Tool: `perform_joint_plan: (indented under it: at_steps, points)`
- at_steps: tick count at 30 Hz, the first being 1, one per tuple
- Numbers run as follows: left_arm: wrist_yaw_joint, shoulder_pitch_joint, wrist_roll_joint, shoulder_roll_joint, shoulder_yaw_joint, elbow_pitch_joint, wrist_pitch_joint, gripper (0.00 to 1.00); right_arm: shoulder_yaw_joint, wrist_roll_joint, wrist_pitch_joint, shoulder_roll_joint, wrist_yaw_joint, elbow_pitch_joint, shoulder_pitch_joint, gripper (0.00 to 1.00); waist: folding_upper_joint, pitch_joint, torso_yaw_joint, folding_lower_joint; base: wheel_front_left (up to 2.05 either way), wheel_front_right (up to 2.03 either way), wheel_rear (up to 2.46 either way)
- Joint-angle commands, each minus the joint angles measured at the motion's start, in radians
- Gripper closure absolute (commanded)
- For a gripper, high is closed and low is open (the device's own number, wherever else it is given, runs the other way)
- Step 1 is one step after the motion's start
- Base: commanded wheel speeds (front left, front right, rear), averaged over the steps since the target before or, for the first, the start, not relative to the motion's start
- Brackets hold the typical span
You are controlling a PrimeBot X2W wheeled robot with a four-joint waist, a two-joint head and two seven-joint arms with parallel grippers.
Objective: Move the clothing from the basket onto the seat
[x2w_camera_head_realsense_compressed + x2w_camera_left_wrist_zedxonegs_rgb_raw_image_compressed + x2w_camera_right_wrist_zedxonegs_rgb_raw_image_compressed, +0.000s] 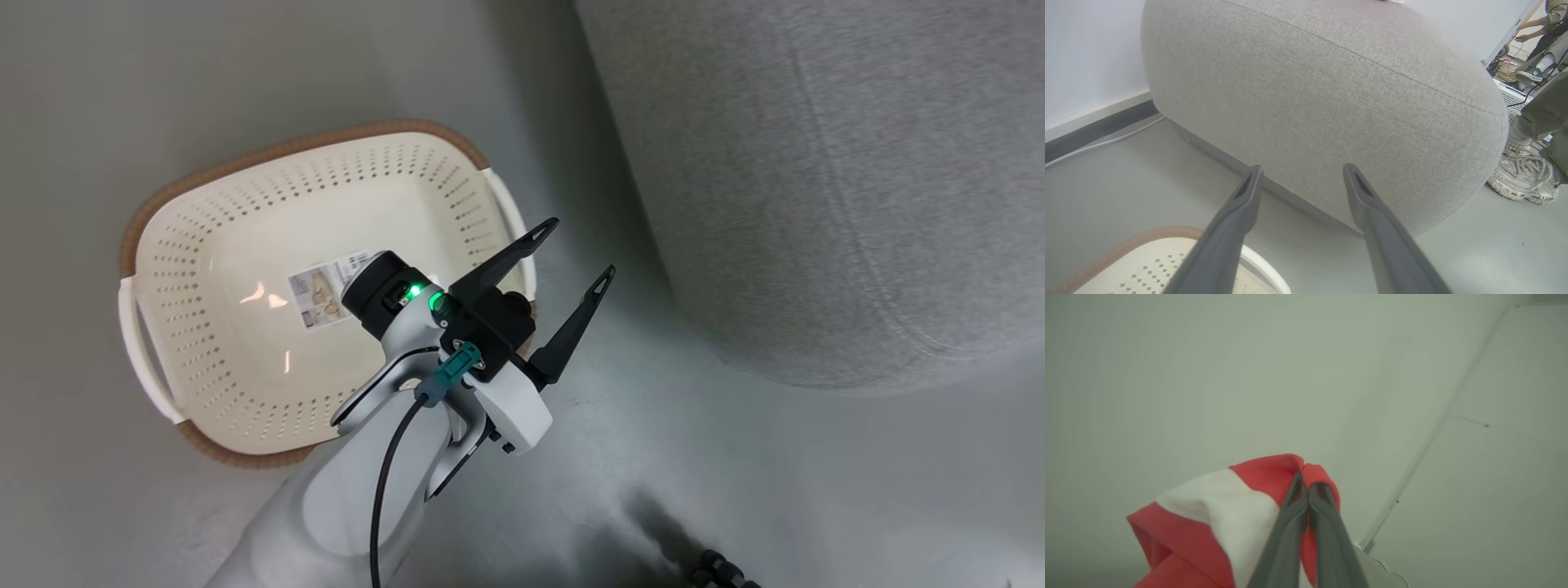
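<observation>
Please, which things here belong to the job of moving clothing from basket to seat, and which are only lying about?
Job: red-and-white clothing, gripped by the shut right end effector; basket; grey seat; open left end effector.

Lying about: white cable; a person's pale shoe beside the seat.

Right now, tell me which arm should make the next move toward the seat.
Right. The right gripper is shut on the red-and-white clothing, so it likely only needs carrying to the seat. The left gripper is open, holding nothing, by the basket edge.
</observation>
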Motion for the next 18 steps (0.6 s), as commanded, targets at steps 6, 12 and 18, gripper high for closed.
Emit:
perform_joint_plan:
  at_steps: [6, 12, 18]
  points:
    - [0.019, -0.022, -0.011, -0.019, -0.004, -0.009, -0.027, 0.0, 0.001, -0.033, -0.005, 0.008, 0.001, 0.126, 0.004, 1.0, 0.0, 0.052, 0.067, 0.0, 0.0, 0.0, 0.0]
    - [0.032, -0.041, -0.034, -0.022, -0.017, 0.007, -0.039, 0.0, 0.072, 0.023, -0.005, 0.076, 0.001, 0.172, 0.069, 0.88, 0.0, 0.048, 0.089, 0.0, 0.0, 0.0, 0.0]
    - [0.049, -0.044, -0.058, -0.023, -0.017, 0.013, -0.044, 0.0, 0.172, 0.112, -0.005, 0.094, 0.001, 0.09, 0.213, 0.0, 0.0, 0.004, 0.109, 0.0, 0.0, 0.0, 0.0]
